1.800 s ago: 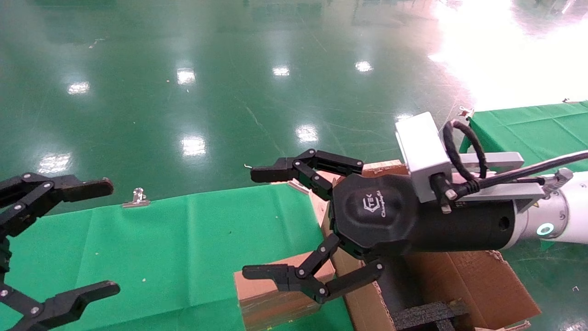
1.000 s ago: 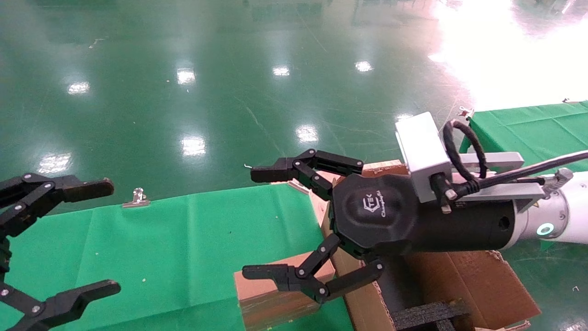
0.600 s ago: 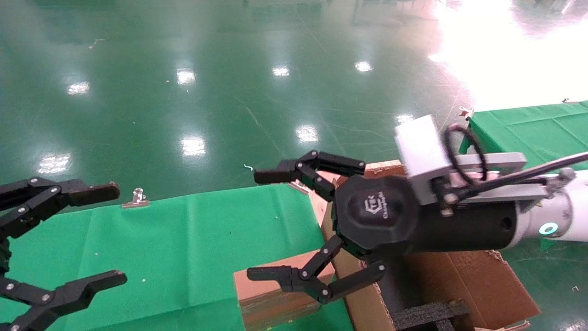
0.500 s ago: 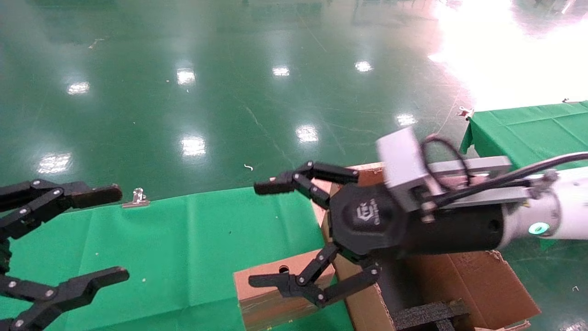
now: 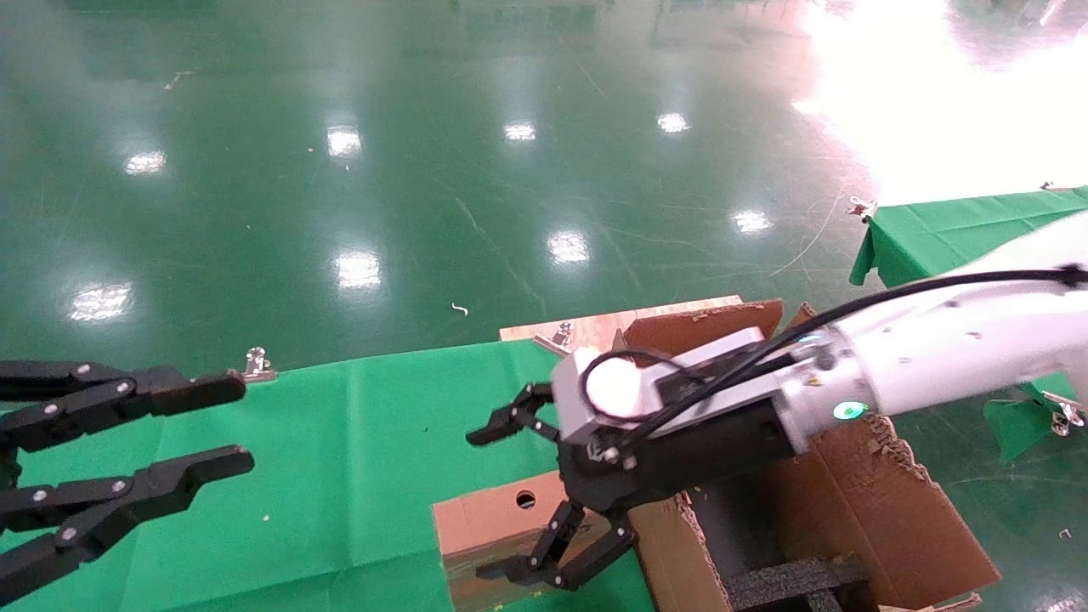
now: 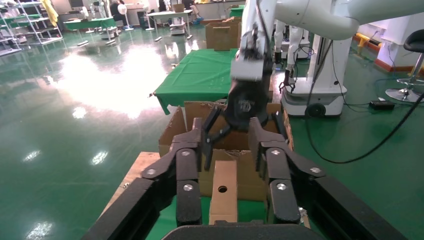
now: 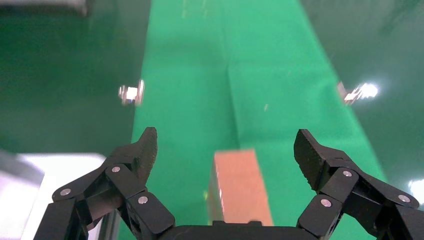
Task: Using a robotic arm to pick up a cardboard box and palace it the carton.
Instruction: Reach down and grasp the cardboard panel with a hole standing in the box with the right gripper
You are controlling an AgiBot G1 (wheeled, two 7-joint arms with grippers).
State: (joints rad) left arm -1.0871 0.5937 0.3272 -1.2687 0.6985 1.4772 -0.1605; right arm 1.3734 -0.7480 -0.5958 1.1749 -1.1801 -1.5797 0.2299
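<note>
Right pincer spread wide, hanging over cardboard box on green counter, beside carton. Left pincer parked off left, fingers apart.

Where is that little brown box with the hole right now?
In the head view the cardboard box lies on the green cloth, low and central, just left of the carton, beneath the open right gripper.

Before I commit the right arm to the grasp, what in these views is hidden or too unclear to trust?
- Cardboard box: near end cut off by the head view's edge; right gripper covers part of it.
- Carton: interior mostly hidden behind the arm in the head view.
- Box markings and tape: blurred in the right wrist view.
- Left gripper: idle at the left.
</note>
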